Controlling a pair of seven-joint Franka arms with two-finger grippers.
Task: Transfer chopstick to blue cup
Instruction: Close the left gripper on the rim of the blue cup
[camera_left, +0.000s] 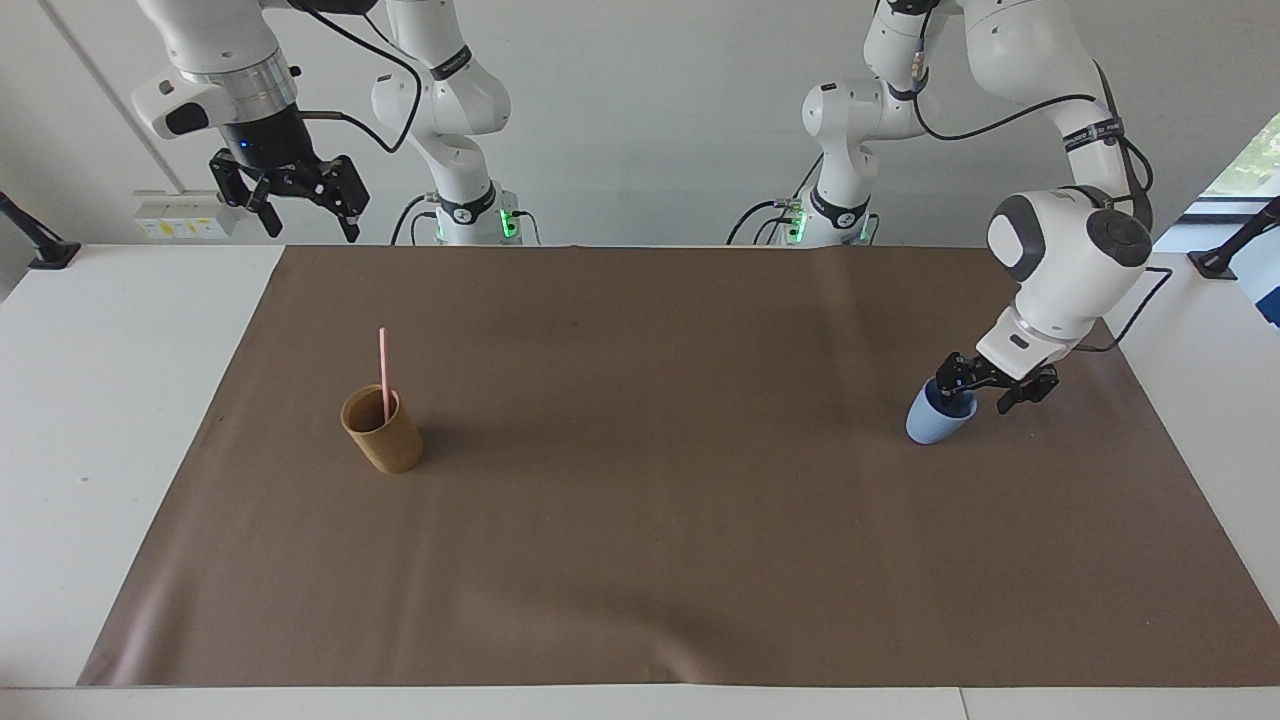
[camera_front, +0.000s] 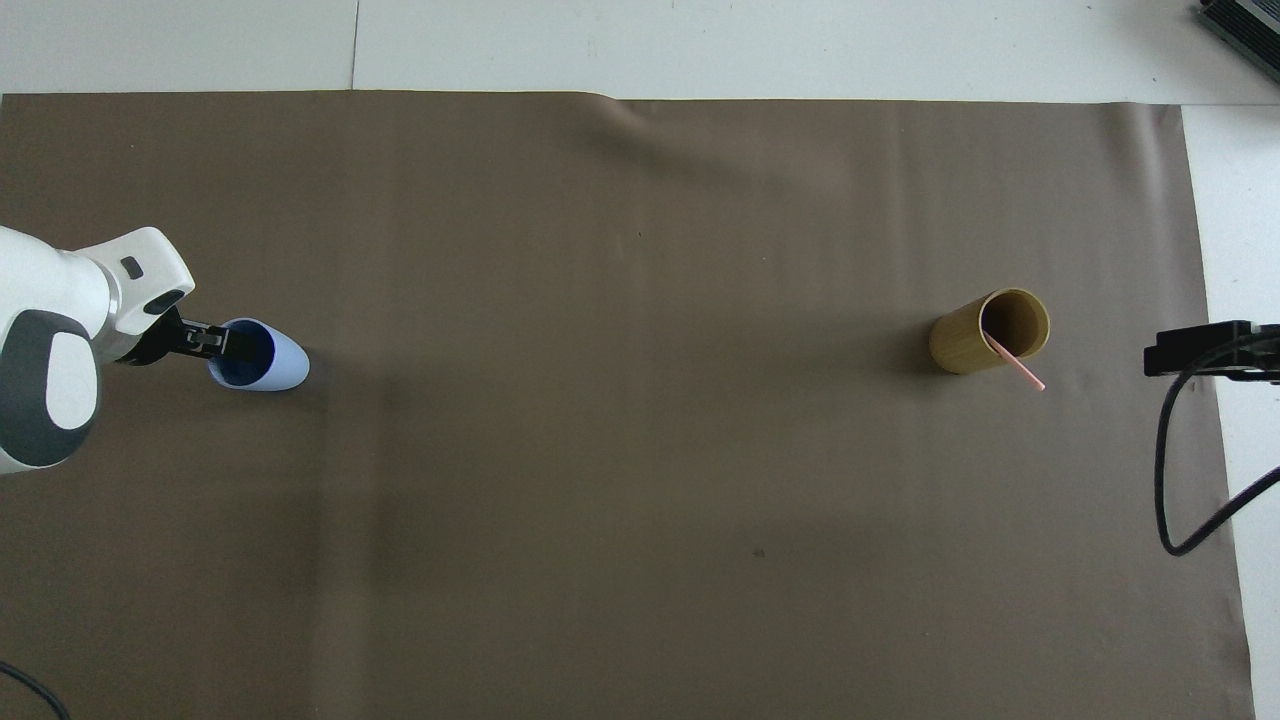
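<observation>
The brown mat (camera_left: 640, 520) covers most of the white table (camera_left: 110, 400). The chopstick (camera_left: 383, 375) is a thin pink stick that stands nearly upright in the tan-brown cylindrical cup (camera_left: 385, 437), left of centre in the facing view. Its lower end is inside the cup, and its upper part rises clear above the rim. In the overhead view the same chopstick (camera_front: 1015, 365) leans over the rim of the tan-brown cylindrical cup (camera_front: 975, 335) at centre right of the frame.

The blue cup (camera_left: 935, 420) stands on the mat at the right of the facing view, and the blue cup (camera_front: 270, 360) appears at centre left of the overhead view. It is well apart from the tan-brown cup.

The left gripper (camera_left: 978, 388) is at the blue cup's rim, with one finger inside the mouth and the other outside the wall. The fingers straddle the rim. Whether they press on the wall cannot be told.

The right gripper (camera_left: 300, 210) hangs at the upper left of the facing view, above the table edge. Its fingers are spread apart and hold nothing. The right arm waits.
</observation>
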